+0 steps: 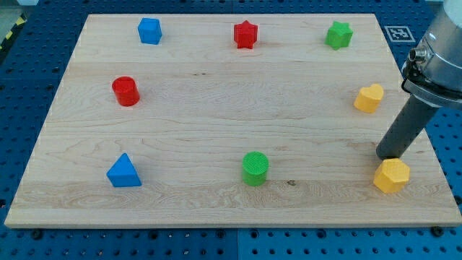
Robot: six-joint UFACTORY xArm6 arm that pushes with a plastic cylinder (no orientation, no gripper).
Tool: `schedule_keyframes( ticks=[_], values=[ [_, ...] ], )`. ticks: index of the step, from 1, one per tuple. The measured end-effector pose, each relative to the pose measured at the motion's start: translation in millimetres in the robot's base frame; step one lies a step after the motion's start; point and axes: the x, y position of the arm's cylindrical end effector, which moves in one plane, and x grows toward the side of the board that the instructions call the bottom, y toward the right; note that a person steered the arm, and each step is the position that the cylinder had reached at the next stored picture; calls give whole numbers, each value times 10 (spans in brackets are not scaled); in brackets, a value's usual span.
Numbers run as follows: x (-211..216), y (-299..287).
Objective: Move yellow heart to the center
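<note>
Yellow heart (369, 97) sits far right on the board (216, 108): small, rigid, likely light, so it should slide easily but may spin. No jaws here. My tip (392, 154) rests nearer, touching the yellow hexagon (391, 175). Push its right flank leftward.

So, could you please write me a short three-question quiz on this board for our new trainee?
1. True or false: my tip touches the yellow heart.
2. Which block is nearest my tip? A) green cylinder B) yellow hexagon C) red star
3. Fill in: the blue triangle lies toward the view's bottom ____.

Key: 1 false, the tip is below the heart, apart from it; 2 B; 3 left.
</note>
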Motion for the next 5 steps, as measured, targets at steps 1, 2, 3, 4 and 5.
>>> schedule_keyframes(
  ticks=[1, 2, 3, 4, 5],
  values=[
    [0, 0],
    [-80, -121],
    [-367, -450],
    [-489, -687],
    [-489, -708]
  ],
)
